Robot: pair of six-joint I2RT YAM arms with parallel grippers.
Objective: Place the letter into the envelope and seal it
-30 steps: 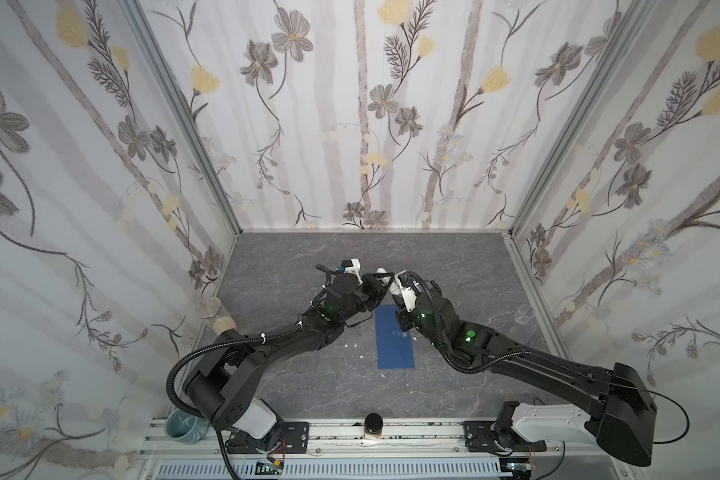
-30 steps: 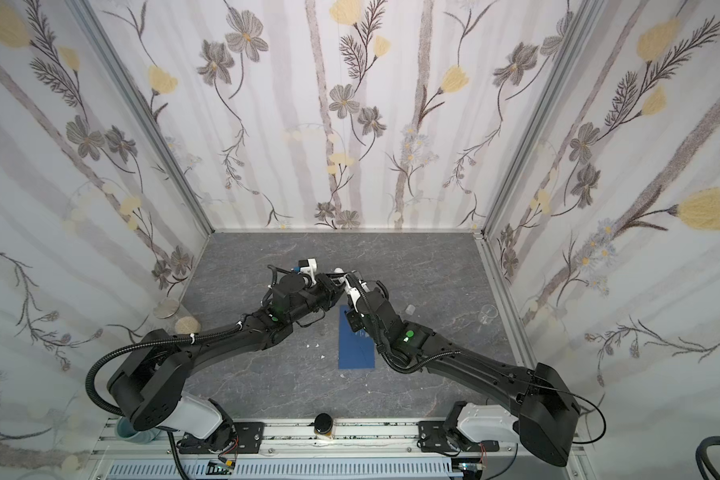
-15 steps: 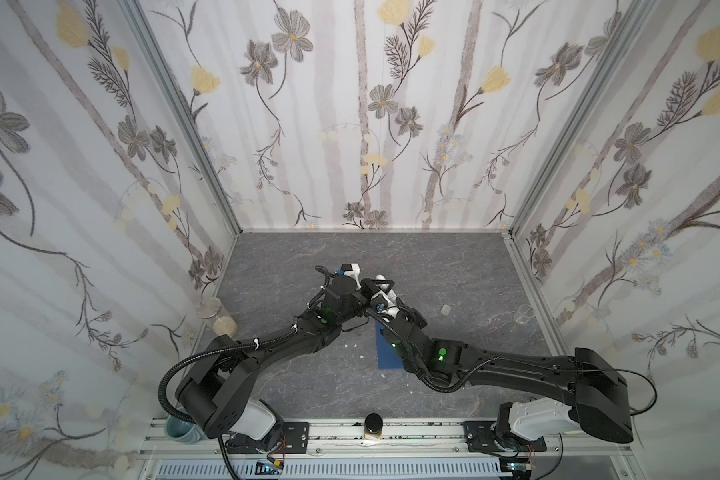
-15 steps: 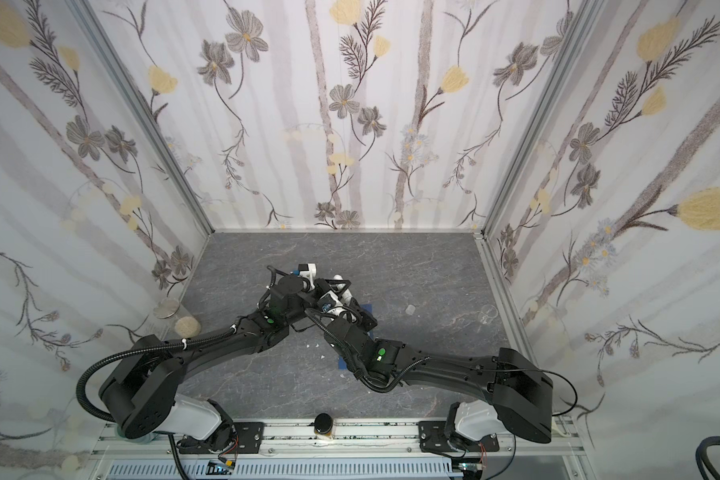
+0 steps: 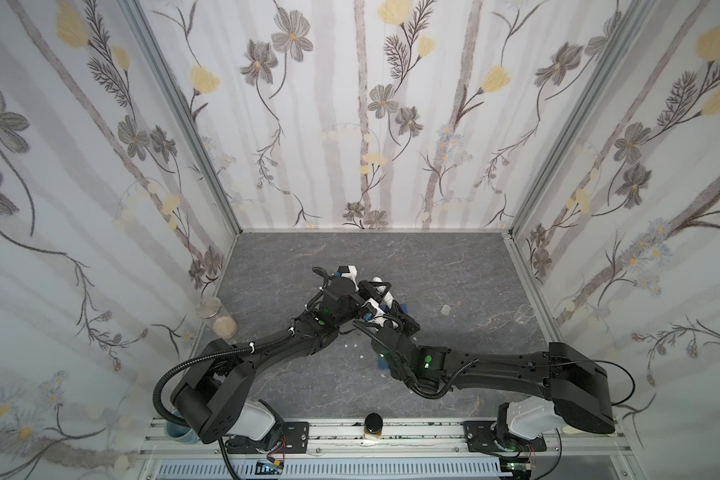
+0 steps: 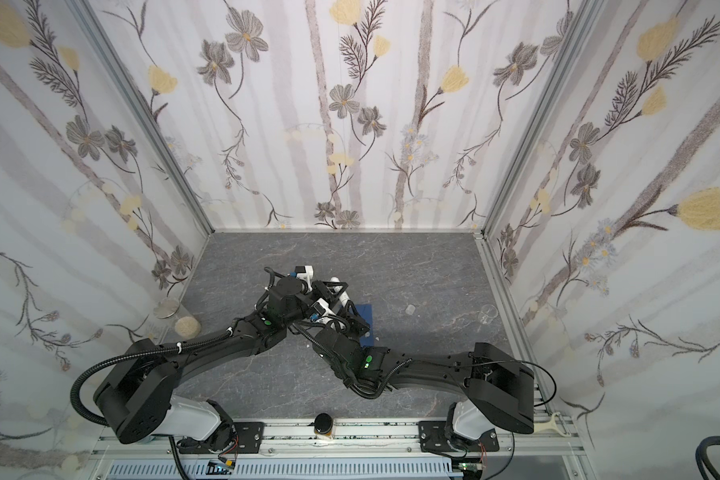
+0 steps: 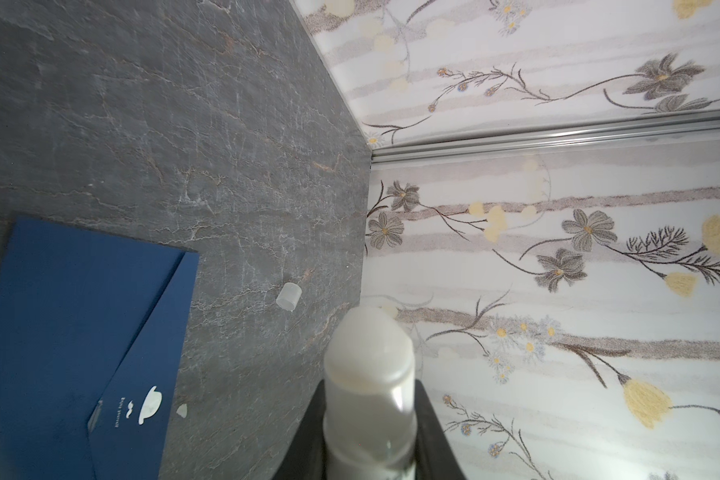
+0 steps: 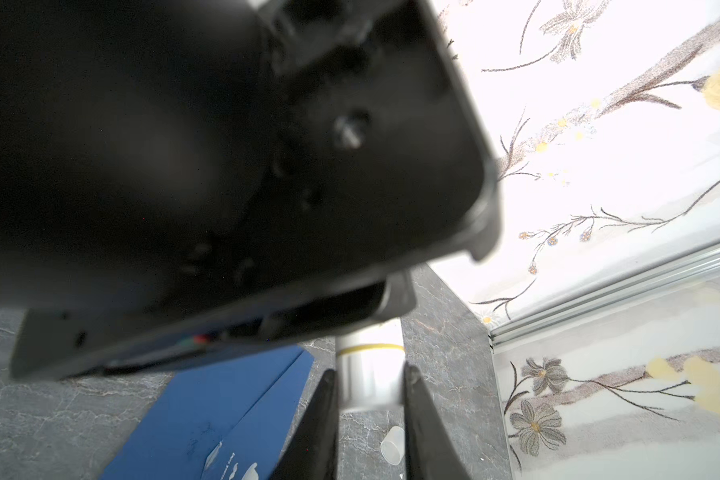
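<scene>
On the grey stone tabletop (image 5: 454, 266), the blue envelope (image 7: 80, 299) lies flat; the letter is unseen. A glue stick (image 7: 368, 361) is clamped by the left gripper (image 7: 368, 399) and closely flanked by the right gripper (image 8: 368, 370), grip unclear. The envelope is judged thin and limp, best pinned flat near an edge.

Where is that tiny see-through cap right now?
The see-through cap sits alone on the grey table, right of centre in both top views, a little to the right of the blue envelope and apart from it.
</scene>
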